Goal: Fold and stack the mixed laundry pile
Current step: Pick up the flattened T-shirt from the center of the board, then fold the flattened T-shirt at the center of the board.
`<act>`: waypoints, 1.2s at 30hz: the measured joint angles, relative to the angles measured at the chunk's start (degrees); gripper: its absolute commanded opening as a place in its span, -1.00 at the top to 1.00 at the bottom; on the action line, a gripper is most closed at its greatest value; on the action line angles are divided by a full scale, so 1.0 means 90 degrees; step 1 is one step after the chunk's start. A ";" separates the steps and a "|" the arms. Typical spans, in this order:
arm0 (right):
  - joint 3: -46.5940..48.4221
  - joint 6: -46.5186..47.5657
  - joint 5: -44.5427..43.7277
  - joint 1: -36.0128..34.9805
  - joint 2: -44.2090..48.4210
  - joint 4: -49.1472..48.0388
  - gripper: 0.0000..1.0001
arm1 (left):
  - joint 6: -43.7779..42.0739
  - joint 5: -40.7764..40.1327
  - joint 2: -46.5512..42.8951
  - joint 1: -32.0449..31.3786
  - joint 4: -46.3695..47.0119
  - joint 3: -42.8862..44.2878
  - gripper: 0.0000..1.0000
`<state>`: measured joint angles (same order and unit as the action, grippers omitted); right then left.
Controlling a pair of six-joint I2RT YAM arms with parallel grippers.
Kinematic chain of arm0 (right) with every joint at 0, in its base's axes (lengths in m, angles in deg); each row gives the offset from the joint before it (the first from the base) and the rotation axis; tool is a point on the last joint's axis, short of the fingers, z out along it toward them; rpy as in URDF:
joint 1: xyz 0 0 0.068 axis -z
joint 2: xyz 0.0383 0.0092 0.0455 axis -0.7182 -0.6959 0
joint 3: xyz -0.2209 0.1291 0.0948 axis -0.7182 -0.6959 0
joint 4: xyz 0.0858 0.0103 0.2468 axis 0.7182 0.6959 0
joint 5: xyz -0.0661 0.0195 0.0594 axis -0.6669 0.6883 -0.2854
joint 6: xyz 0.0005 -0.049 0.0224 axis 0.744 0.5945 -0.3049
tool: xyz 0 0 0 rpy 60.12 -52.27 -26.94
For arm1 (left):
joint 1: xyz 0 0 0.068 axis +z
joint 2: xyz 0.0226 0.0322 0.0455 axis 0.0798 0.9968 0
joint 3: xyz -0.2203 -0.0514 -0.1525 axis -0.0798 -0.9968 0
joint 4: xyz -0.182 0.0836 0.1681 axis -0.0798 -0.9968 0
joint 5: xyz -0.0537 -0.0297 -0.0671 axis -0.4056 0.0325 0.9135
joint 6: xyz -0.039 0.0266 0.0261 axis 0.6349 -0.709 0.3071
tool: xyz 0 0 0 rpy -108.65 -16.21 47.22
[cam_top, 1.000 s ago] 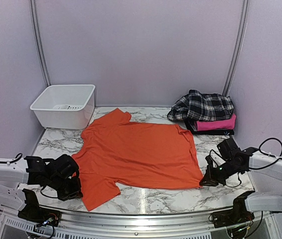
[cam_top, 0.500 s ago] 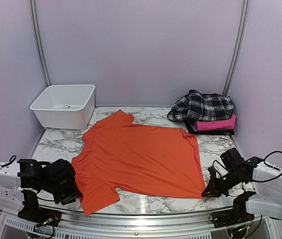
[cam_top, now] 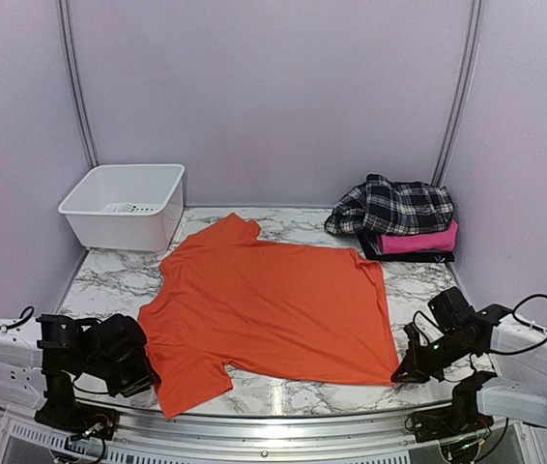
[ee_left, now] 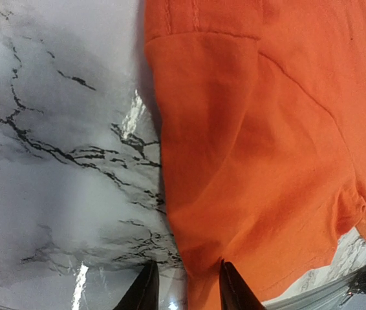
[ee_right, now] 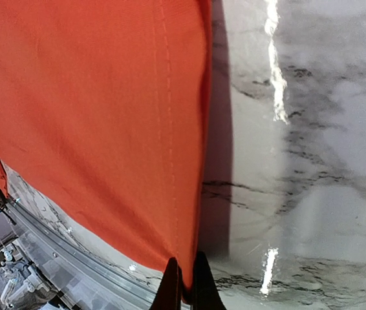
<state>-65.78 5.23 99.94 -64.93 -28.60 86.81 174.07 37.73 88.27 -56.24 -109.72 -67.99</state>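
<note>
The orange t-shirt [cam_top: 273, 300] lies spread flat on the marble table, its hem to the right. The plaid shirt [cam_top: 394, 205] sits crumpled on a folded pile at the back right. My left gripper [cam_top: 144, 375] is at the near sleeve; in the left wrist view its jaws [ee_left: 186, 294] stand apart with the sleeve's edge [ee_left: 247, 161] lying between them. My right gripper [cam_top: 405, 373] is at the shirt's near right corner; in the right wrist view it [ee_right: 184, 292] is shut on the hem corner [ee_right: 105, 116].
A white plastic bin [cam_top: 124, 203] stands at the back left. A folded pink garment [cam_top: 418, 239] on something dark lies under the plaid shirt. The table's metal front rail [cam_top: 283, 416] runs just in front of both grippers.
Over the last second the right gripper moved toward the near edge and the orange t-shirt slid with it. In the last half second almost nothing moved.
</note>
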 measured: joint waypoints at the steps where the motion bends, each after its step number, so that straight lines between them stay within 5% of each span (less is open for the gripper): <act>1: 0.0000 -0.0002 0.0000 0.0000 0.0010 0.0010 1.00 | -0.0024 -0.0019 -0.0049 0.0000 0.0032 -0.0019 0.23; 10: 0.0000 -0.0068 0.0000 0.0000 0.0075 0.0041 1.00 | -0.0318 -0.0087 0.0437 0.0000 0.0432 0.0126 0.33; 16: 0.0000 -0.0073 -0.0002 0.0000 0.0095 0.0073 1.00 | -0.0364 -0.0019 0.0704 0.0066 0.0729 0.0143 1.00; 27: 0.0029 -0.0311 0.0100 -0.0002 0.1137 0.0663 1.00 | 0.0000 0.0192 -0.0588 -0.0158 -0.0542 0.0435 1.00; 36: 0.0447 -0.0707 0.0083 -0.0005 0.1314 0.0809 1.00 | -0.0253 -0.0148 -0.0245 -0.0151 -0.1200 0.1741 1.00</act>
<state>-61.76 -1.13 100.69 -64.97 -16.77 94.09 171.80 36.40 86.07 -57.59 -120.52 -52.32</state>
